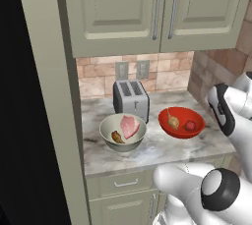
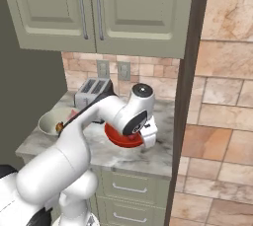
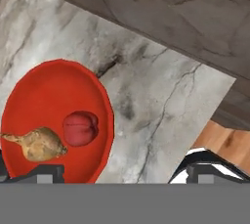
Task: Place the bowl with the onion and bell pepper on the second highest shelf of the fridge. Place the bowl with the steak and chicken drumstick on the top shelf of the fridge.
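Onion [image 3: 40, 144] tip toward bowl rim [image 3: 100, 88]

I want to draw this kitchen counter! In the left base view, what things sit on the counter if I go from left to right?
Pale cream bowl holding the chicken drumstick and pink steak → red bowl holding the onion and then the red bell pepper. The toaster stands behind, above the cream bowl.
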You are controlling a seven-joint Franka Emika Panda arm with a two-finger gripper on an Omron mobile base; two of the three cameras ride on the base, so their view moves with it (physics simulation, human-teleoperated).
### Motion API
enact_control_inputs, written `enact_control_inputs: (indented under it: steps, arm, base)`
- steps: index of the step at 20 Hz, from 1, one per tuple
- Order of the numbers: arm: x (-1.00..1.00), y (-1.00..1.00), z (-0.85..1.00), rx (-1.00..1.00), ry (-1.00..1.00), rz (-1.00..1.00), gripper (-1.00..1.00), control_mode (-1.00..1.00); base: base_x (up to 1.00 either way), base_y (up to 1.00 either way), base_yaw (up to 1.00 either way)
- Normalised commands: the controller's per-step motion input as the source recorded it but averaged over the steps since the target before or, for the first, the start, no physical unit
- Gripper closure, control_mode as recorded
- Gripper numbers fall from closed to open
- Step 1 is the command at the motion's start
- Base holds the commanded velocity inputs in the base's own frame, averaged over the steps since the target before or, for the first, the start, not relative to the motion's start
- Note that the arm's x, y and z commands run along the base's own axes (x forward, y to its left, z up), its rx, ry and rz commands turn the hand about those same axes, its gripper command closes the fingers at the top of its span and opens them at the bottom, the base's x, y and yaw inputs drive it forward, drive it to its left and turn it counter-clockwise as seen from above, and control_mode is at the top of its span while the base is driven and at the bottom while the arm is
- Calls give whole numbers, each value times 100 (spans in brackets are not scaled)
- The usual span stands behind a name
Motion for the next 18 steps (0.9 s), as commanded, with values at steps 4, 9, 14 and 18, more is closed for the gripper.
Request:
enact_control_inputs:
  steps: [4,9,14,18]
  arm:
    - [20,13,-46,9,-1,0,-100,-100]
    - [17,31,-50,1,2,0,-100,-100]
    - [34,41,-42,0,7,-1,-100,-100]
    - [26,3,-39,1,1,0,-100,-100]
  base:
    - [0,0,0]
    - [0,0,0]
    - [0,0,0]
    - [0,0,0]
